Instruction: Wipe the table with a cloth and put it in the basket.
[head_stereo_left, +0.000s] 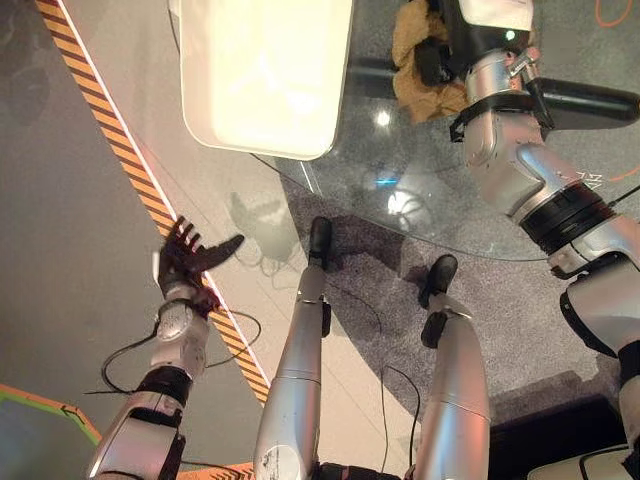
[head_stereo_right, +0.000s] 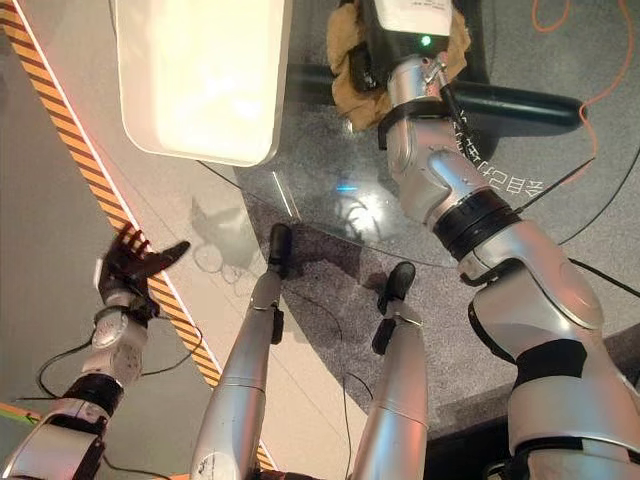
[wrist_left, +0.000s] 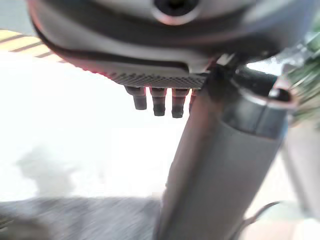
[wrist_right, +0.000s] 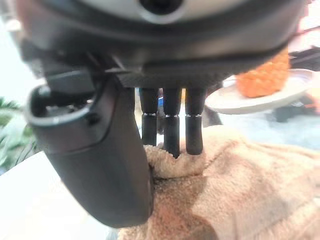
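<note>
- Cloth (head_stereo_left: 425, 75): tan, terry-like, bunched up on the round glass table (head_stereo_left: 420, 200), at its far side from the robot.
- Right hand (wrist_right: 170, 125): on the cloth. In the right wrist view its fingers run straight down with tips pressing into the pile; thumb lies alongside. The hand is gripping the cloth.
- From the head views the right arm reaches out over the glass and the hand sits on top of the bunched cloth, partly covering it.
- Left hand (head_stereo_left: 195, 260): well apart from the table, hanging out over the floor near the black-and-orange striped tape (head_stereo_left: 130, 170). Fingers spread and relaxed, holding nothing. Moving.
- White rectangular thing (head_stereo_left: 265, 70) sits at the table's left edge, just beside the cloth. It may be the basket, but I can't tell from here; its inside is blown out by glare.
- Right wrist view also shows an orange textured object on a white plate (wrist_right: 260, 95) beyond the cloth.
- Progress, my read: wiping stage. Cloth is under the hand on the glass, nothing in any container yet.
- Left to do: finish the wipe, keep fingers closed round the cloth, carry it over and drop it in the basket.
</note>
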